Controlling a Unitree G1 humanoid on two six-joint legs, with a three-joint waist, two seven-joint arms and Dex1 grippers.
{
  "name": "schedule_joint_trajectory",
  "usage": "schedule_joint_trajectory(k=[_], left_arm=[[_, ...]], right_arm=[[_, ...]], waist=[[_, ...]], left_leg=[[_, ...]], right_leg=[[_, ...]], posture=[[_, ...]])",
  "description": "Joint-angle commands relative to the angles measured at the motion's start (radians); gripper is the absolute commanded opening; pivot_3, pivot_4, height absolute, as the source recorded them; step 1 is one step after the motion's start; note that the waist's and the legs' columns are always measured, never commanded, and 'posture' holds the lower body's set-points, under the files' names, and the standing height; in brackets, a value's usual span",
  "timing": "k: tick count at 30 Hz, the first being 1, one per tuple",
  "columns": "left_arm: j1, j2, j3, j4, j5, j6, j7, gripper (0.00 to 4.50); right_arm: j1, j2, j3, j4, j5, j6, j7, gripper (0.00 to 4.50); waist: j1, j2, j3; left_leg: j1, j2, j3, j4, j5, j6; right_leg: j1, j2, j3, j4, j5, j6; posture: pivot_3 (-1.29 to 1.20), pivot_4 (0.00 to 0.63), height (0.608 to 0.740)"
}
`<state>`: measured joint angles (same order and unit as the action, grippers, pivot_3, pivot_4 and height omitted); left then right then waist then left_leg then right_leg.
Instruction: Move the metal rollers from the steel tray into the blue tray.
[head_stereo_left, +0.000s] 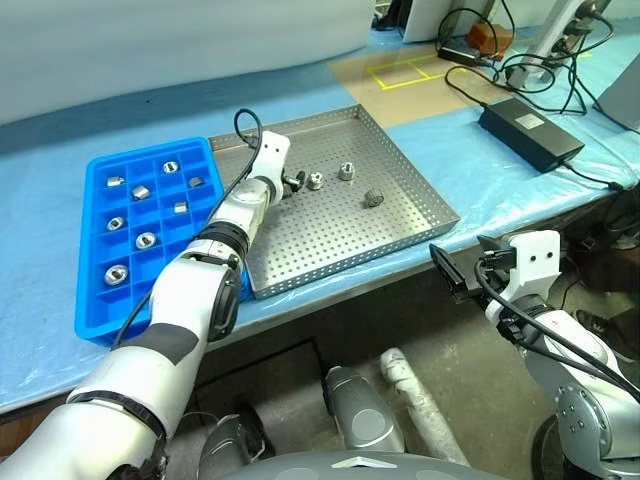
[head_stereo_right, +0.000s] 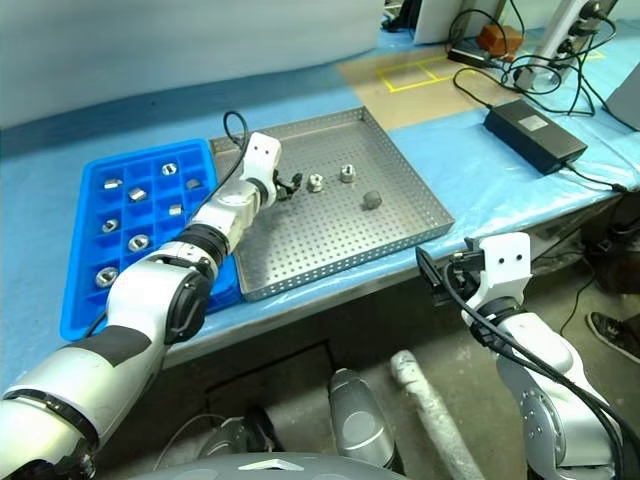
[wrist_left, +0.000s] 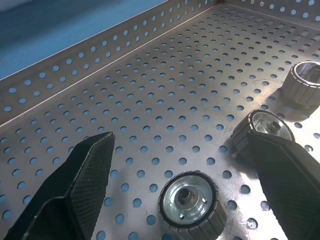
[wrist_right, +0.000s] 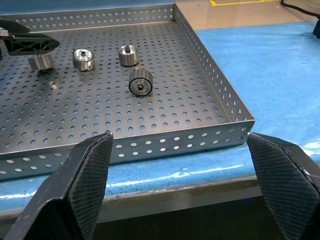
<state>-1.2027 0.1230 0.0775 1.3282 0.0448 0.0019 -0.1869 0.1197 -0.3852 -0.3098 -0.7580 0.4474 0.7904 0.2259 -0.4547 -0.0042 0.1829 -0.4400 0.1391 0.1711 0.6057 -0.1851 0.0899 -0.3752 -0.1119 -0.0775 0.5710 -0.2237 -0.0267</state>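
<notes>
The left claw (wrist_left: 187, 165) is held open low over the steel tray (head_stereo_left: 400, 250), one metal roller (wrist_left: 189, 201) lying between its fingers and ungripped. Three more rollers (wrist_right: 140, 81) remain on the tray; eight are seated in the blue tray (head_stereo_left: 95, 250). The right claw (wrist_right: 180, 185) is held open, empty, off the table edge. Risk: an off-centre closure could roll the cylinder away.

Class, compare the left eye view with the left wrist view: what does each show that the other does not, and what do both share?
Left eye view alone: the blue tray with rollers in its compartments, the black power brick, and the right gripper, open, off the table edge. Left wrist view alone: the centre hole of the nearest roller, between the open left gripper's fingers. Shared: the steel tray and its loose rollers.
</notes>
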Motion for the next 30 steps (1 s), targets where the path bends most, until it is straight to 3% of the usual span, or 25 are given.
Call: schedule_joint_trajectory(k=[1,14,17,23,30], left_arm=[[0.003,0.003,-0.004,-0.024,0.009,0.017,0.005,4.42],[0.007,-0.037,0.032,-0.016,-0.029,0.161,-0.118,4.42],[-0.003,-0.038,0.038,-0.019,-0.03,0.152,-0.108,3.82],[-0.008,-0.027,0.062,-0.024,-0.037,0.131,-0.062,1.71],[-0.012,-0.022,0.106,-0.076,-0.076,-0.006,-0.037,1.61]], right_arm=[[-0.005,-0.009,-0.007,-0.017,0.001,-0.028,0.006,4.42],[-0.01,-0.007,-0.013,-0.007,-0.001,-0.037,0.01,4.42],[-0.013,-0.006,-0.01,-0.005,-0.003,-0.038,0.007,4.42],[-0.008,-0.003,-0.005,0.006,-0.007,-0.05,0.008,4.42],[-0.071,-0.004,0.045,0.073,-0.008,-0.069,0.031,4.42]], waist=[[0.0,0.0,0.0],[-0.001,0.0,0.0],[-0.001,0.0,0.0],[-0.001,0.0,0.0],[0.002,0.0,0.0]], left_leg=[[0.0,0.0,0.0,0.0,0.0,0.0],[0.0,-0.002,-0.001,0.002,-0.002,0.002],[0.001,-0.002,-0.001,0.002,-0.002,0.003],[0.001,-0.003,-0.001,0.002,-0.002,0.003],[0.0,-0.003,-0.001,0.002,-0.002,0.003]], right_leg=[[0.0,0.0,0.0,0.0,0.0,0.0],[0.002,-0.002,0.0,0.0,0.0,0.0],[0.003,-0.002,0.0,0.0,0.0,0.0],[0.003,-0.003,0.0,0.0,0.0,0.0],[0.003,-0.003,-0.001,0.0,0.0,0.001]], posture=[[-0.84,0.15,0.74],[-0.83,0.15,0.74],[-0.83,0.15,0.74],[-0.82,0.15,0.74],[-0.71,0.15,0.74]])
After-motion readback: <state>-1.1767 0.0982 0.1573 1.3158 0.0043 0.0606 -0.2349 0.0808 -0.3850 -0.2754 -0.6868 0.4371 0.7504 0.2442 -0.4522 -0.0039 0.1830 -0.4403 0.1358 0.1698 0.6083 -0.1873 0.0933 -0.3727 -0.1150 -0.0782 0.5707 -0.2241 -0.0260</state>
